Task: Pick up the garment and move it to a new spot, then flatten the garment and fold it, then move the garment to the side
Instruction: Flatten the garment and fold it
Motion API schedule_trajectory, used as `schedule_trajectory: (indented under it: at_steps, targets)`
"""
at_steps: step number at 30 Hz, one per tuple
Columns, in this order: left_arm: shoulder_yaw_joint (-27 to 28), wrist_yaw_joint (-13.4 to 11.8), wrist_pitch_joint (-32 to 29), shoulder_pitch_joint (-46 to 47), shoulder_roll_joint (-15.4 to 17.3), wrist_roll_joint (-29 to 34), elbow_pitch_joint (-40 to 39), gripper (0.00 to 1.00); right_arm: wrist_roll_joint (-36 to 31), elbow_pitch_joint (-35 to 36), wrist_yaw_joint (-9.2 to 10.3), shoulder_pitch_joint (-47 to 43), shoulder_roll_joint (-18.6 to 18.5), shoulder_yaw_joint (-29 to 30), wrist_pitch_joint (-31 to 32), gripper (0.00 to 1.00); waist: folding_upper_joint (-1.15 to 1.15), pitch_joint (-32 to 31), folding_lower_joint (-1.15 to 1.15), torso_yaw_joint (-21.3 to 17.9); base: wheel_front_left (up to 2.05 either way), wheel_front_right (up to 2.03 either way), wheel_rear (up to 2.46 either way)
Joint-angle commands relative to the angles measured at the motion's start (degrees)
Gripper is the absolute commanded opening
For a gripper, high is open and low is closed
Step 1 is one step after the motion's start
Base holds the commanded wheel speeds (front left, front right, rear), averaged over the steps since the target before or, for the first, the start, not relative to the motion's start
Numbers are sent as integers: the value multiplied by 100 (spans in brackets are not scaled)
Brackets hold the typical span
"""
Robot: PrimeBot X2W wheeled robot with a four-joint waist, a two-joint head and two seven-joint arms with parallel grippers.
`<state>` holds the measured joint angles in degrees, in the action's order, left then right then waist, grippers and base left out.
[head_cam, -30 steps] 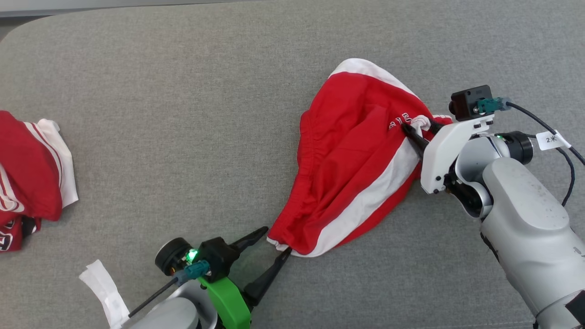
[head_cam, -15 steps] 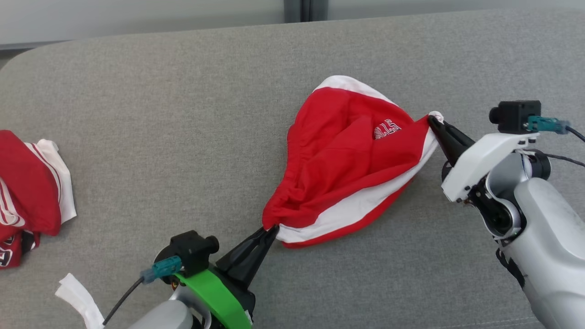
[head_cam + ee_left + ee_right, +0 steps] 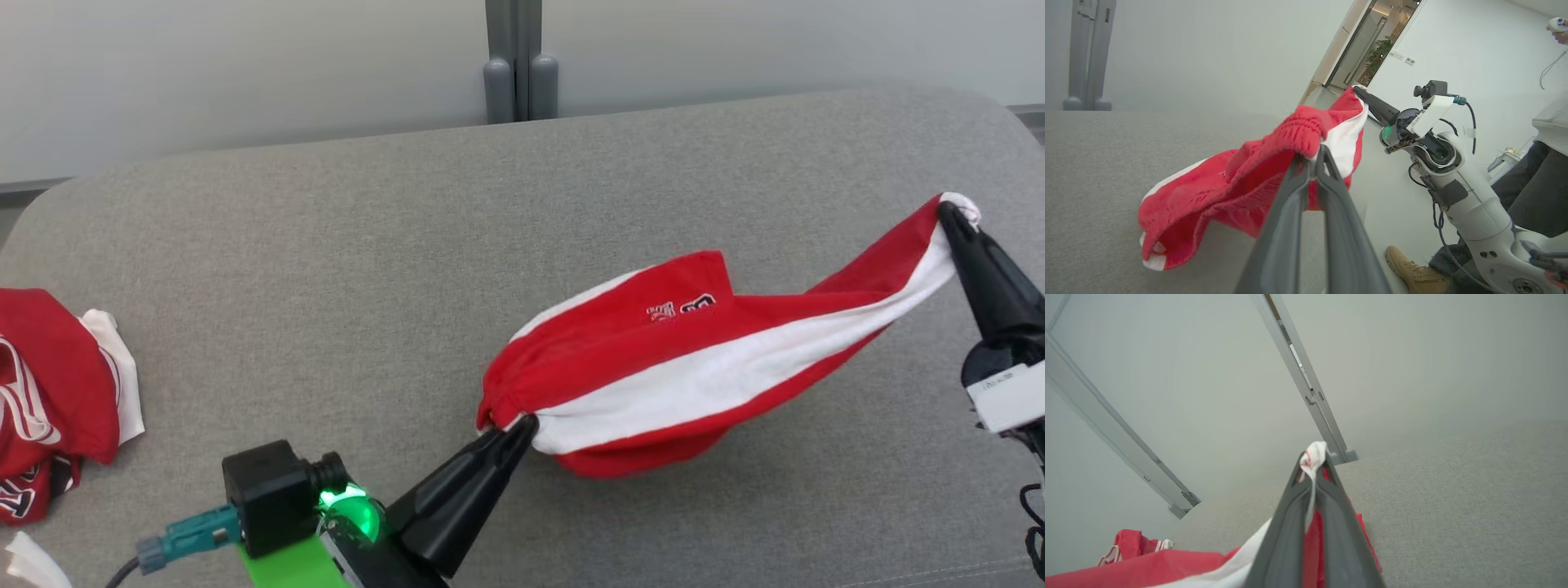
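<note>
The garment [image 3: 694,371] is a pair of red shorts with a white side stripe, stretched between my two grippers and lifted, its middle sagging toward the grey cushion [image 3: 326,269]. My left gripper [image 3: 526,425] is shut on its lower left corner, by the gathered waistband [image 3: 1306,134]. My right gripper [image 3: 951,214] is shut on the opposite corner at the far right, with a white hem tip [image 3: 1314,455] poking out between its fingers. The left wrist view shows the right gripper [image 3: 1361,92] holding the far end of the garment [image 3: 1229,192].
A second red and white garment [image 3: 57,400] lies crumpled at the cushion's left edge, also seen in the right wrist view [image 3: 1133,545]. A grey partition post [image 3: 514,61] stands behind the cushion. A person [image 3: 1543,163] stands beside the robot, one boot [image 3: 1412,269] near its base.
Both grippers closed on the garment's corners, then rose and drew apart, pulling the shorts from lying loosely spread into a stretched, sagging band. The head camera tilted up, bringing the wall into view.
</note>
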<state>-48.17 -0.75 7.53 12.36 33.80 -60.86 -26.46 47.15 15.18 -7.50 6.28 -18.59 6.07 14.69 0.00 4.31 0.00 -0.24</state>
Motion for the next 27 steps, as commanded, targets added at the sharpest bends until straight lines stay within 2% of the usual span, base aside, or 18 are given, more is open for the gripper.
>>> schedule_trajectory:
  at_steps: [1, 6, 8, 11, 14, 18, 20, 23, 27]
  targets:
    - [45, -102, -155, 44, 132, -68, -306, 0, 96, 355, 2, -108, 97, 192, 173, 0, 0, -103, 0, -122, 0, 0, 0]
    - [281, -582, -766, 359, 399, -334, -1344, 0, 188, 1486, 1, -14, 330, 758, 903, 0, 0, -10, 0, -229, 0, 0, 0]
    - [456, -767, -974, 567, 493, -473, -1610, 0, 188, 1733, 0, 191, 391, 905, 1154, 0, 0, 100, 0, -249, 0, 0, 0]
    - [922, -1040, -1336, 1111, 671, -718, -1828, 0, -38, 1831, 1, 769, 476, 1015, 1600, 0, 0, 403, 0, -250, 0, 0, 0]
    - [1378, -1112, -1701, 1795, 766, -1026, -1607, 0, -354, 1555, 0, 1614, 630, 882, 1994, 0, 0, 825, 0, -198, 0, 0, 0]
    - [1772, -923, -2235, 3002, 832, -1208, -588, 0, -1187, 610, 0, 3205, 1157, 736, 2315, 0, 0, 1581, 0, -107, 0, 0, 0]
    - [1817, -742, -2413, 3685, 708, -1114, 163, 0, -1739, -42, 0, 4120, 1381, 710, 2300, 0, 0, 1980, 0, -81, 0, 0, 0]
    - [1819, -543, -2410, 4787, 375, -768, 1532, 0, -2475, -1191, 5, 5526, 1532, 896, 1863, 0, 0, 2518, 0, -57, 0, 0, 0]
    - [1883, -218, -1738, 6139, -235, -164, 3240, 0, -2535, -2856, 7, 6993, 1541, 961, 701, 0, 0, 2919, 0, -88, 0, 0, 0]
